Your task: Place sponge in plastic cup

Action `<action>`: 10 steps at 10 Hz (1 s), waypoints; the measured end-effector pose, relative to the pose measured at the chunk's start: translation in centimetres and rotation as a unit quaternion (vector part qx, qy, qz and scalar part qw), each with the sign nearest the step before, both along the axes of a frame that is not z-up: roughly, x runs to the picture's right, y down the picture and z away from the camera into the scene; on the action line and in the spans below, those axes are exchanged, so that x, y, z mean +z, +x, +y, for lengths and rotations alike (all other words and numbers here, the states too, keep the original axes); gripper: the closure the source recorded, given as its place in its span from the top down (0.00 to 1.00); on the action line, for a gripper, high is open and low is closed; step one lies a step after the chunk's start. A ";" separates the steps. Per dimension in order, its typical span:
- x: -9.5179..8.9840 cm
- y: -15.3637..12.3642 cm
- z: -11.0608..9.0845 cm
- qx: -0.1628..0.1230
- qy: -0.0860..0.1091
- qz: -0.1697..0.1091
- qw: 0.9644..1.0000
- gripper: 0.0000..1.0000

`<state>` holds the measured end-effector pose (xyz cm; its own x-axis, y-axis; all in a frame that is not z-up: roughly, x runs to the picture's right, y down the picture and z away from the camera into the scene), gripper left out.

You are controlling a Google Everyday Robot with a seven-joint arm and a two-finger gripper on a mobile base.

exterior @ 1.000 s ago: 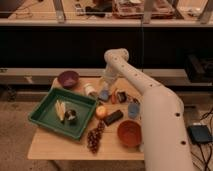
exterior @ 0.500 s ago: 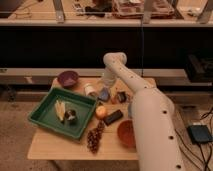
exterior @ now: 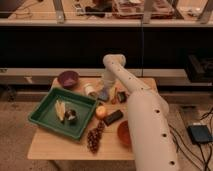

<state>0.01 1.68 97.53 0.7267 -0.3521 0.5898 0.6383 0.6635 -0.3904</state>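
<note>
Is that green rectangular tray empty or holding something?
Holding things: the green rectangular tray contains a pale yellow item and a dark round one. The gripper is beside it, low over the wooden table.

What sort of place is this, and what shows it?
Probably a robot test lab: wooden table staged with a green tray and grapes, a cabled box on the floor. The end effector hangs over the table's back.
</note>
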 end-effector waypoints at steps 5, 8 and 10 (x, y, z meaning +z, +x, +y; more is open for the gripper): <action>0.8 -0.5 1.1 0.002 -0.018 -0.001 1.000 0.59; -0.2 -0.7 0.6 -0.004 -0.013 -0.005 1.000 0.28; -1.7 -0.4 -0.9 0.001 0.003 -0.001 1.000 0.06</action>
<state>-0.43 0.73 95.85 0.7266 -0.3547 0.5884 0.6376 0.6672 -0.3851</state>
